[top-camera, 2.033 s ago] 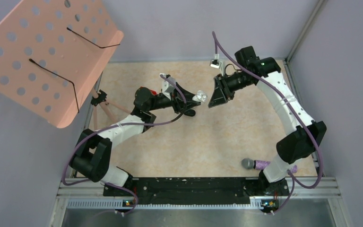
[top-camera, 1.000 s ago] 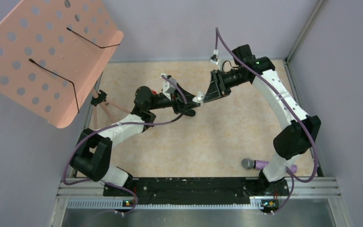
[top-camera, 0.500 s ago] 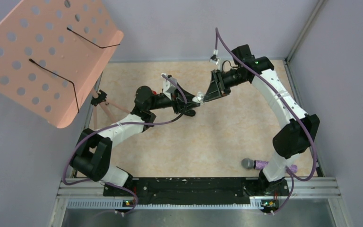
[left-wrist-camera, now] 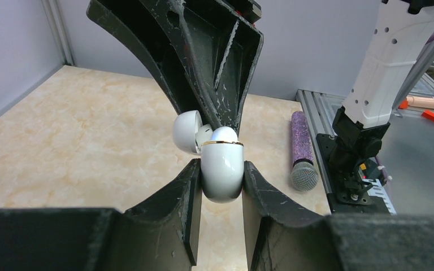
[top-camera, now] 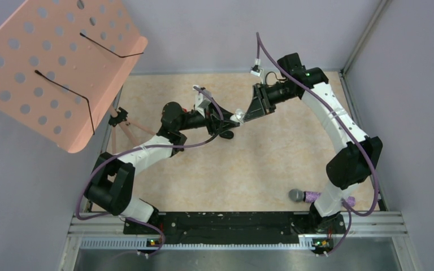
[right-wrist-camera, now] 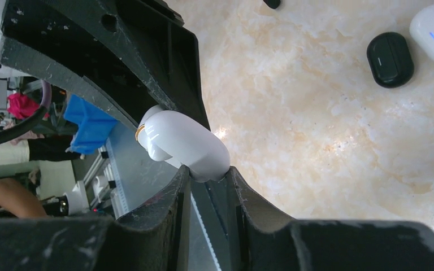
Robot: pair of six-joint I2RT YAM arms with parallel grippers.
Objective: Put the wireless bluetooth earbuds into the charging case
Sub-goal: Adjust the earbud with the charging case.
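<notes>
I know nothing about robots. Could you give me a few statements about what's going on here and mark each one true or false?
1. The left claw grips a white charging case. True.
2. The case's lid is shut. False: it stands open.
3. A purple glitter microphone lies on the table. True.
4. The two claws are at opposite ends of the table. False: the right claw meets the left claw at the case.
5. A black case lies on the table. True.
</notes>
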